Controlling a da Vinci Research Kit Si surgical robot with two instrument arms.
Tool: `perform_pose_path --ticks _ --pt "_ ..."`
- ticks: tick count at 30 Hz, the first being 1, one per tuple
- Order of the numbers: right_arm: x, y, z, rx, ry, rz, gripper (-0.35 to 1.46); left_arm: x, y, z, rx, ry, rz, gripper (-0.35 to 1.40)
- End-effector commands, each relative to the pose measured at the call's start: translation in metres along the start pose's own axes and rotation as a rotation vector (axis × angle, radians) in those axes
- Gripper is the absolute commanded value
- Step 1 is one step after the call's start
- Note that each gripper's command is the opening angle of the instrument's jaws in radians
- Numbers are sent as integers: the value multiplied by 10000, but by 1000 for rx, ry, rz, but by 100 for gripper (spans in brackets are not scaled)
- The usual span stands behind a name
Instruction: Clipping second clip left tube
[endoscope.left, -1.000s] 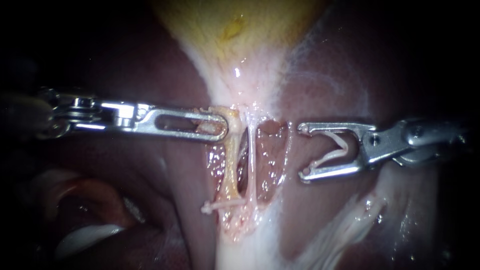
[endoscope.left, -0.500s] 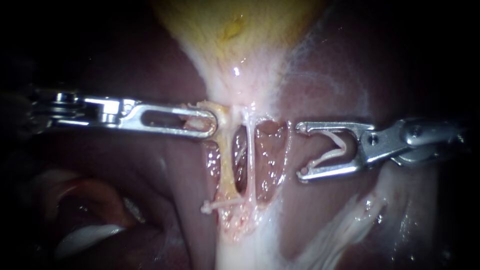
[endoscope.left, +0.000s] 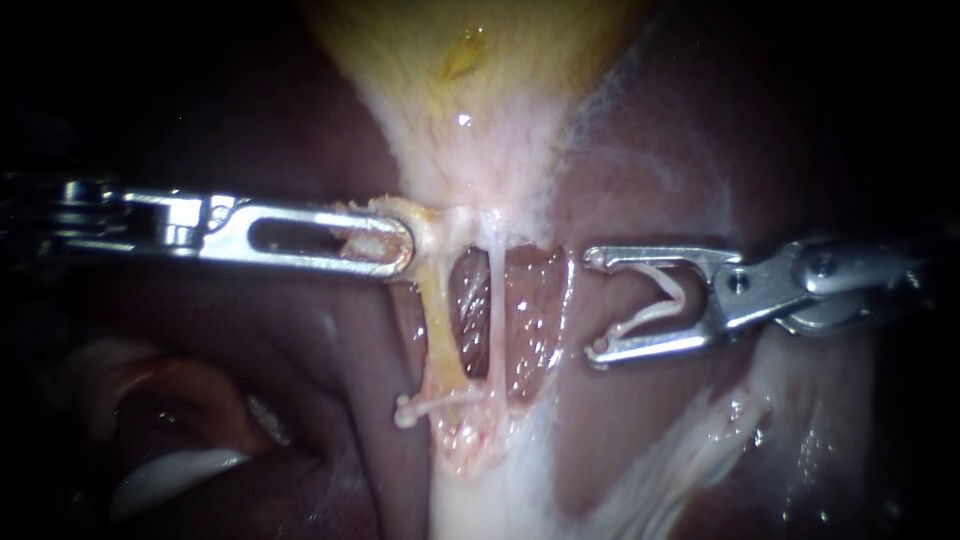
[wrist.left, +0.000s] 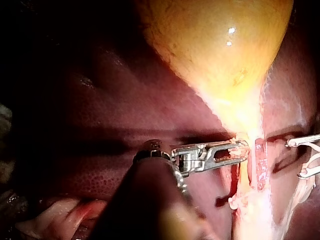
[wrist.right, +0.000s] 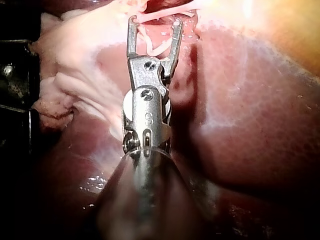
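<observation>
the left instrument (endoscope.left: 400, 250) comes in level, its end effector closed on the upper end of the left tube (endoscope.left: 440, 330), holding it taut just under the gallbladder (endoscope.left: 480, 90). from that grip the left tube runs long and straight away from the end effector to a placed clip (endoscope.left: 425, 408) across its far end. just beside it, toward the other instrument, stands the thinner right tube (endoscope.left: 495, 310), with liver (endoscope.left: 530, 300) showing in the window behind them. the right instrument (endoscope.left: 597, 305) is apart from both tubes. its end effector stands wide, cradling an open clip (endoscope.left: 660, 298) that touches both jaws, its mouth facing square across the tubes' long axis. i judge it must get past the right tube, which stands in the way, to straddle the left tube between the grip and the placed clip.
</observation>
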Motion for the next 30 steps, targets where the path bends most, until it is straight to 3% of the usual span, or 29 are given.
perform_pose_path --ticks 1,14,30 --pt "-2 0 7 4 0 -2 49 0 0 1 0 0 1 -35" --pt "-26 -5 81 32 -5 0 49 1 0 3 -1 -1 1 -35" --pt "-45 -5 141 68 -6 18 49 1 -4 7 -2 -3 0 -35"
